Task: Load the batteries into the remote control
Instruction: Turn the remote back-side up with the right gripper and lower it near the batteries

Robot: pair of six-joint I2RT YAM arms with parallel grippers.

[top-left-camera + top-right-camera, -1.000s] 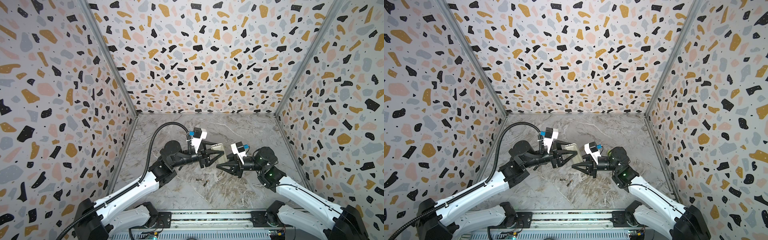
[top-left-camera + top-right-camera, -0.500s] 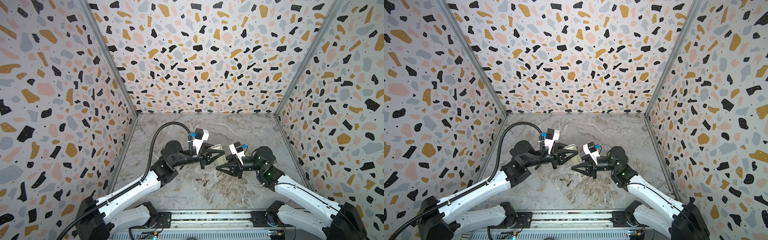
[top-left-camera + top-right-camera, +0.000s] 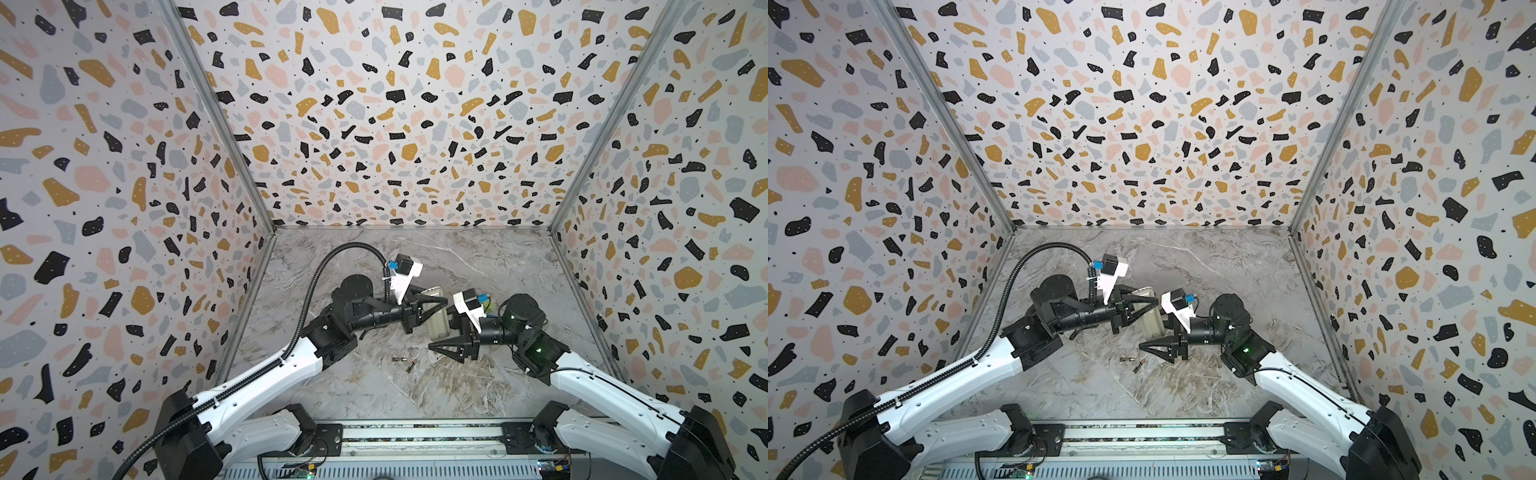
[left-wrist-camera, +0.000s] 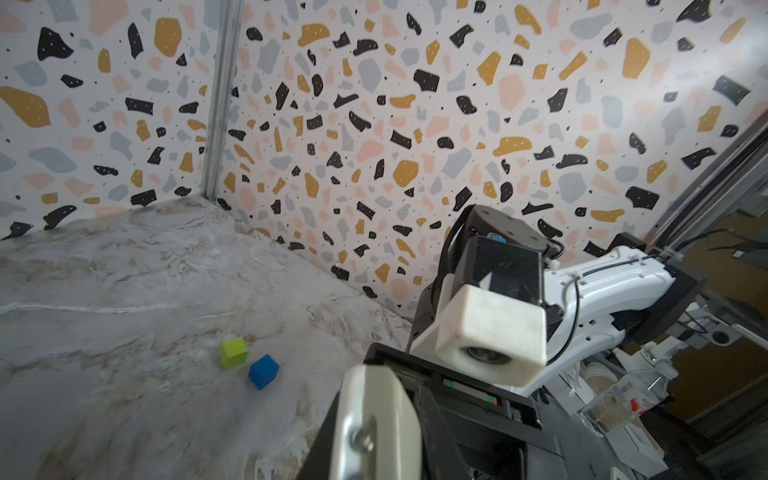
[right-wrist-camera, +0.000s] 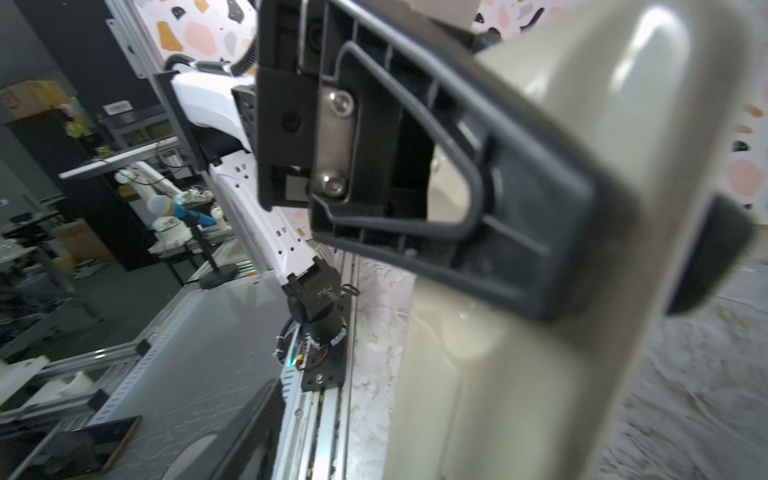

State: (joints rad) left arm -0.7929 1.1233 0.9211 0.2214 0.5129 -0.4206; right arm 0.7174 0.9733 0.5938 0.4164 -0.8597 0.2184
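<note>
- left hand (image 3: 437,306): jaws closed across the remote control (image 3: 439,325), clamped near its upper end. The left hand (image 3: 1149,305) and the remote control (image 3: 1151,324) show the same grip in both top views.
- The remote control is cream-white and stands tilted, one end raised. In the right wrist view a black finger (image 5: 457,199) of the left hand lies flat against the remote control (image 5: 478,374). Cannot tell whether its lower end touches the tabletop (image 3: 478,395).
- right hand (image 3: 446,334): jaws spread wide, gripping nothing. One finger (image 3: 451,348) lies just past the remote control's lower end. The second finger is hidden behind the wrist camera housing (image 3: 467,305). Contact with the remote control: cannot tell.
- batteries: both lie on the tabletop, near the remote control's lower end. They sit on its left-arm side, a little nearer the robot. One (image 3: 398,359) lies crosswise. The other (image 3: 410,366) lies slanted just beside it. The same pair of batteries (image 3: 1126,359) shows in both top views, and neither hand touches them.
- green cube (image 4: 234,352) and blue cube (image 4: 263,371): on the tabletop to the right-arm side of the remote control, just beside each other.
</note>
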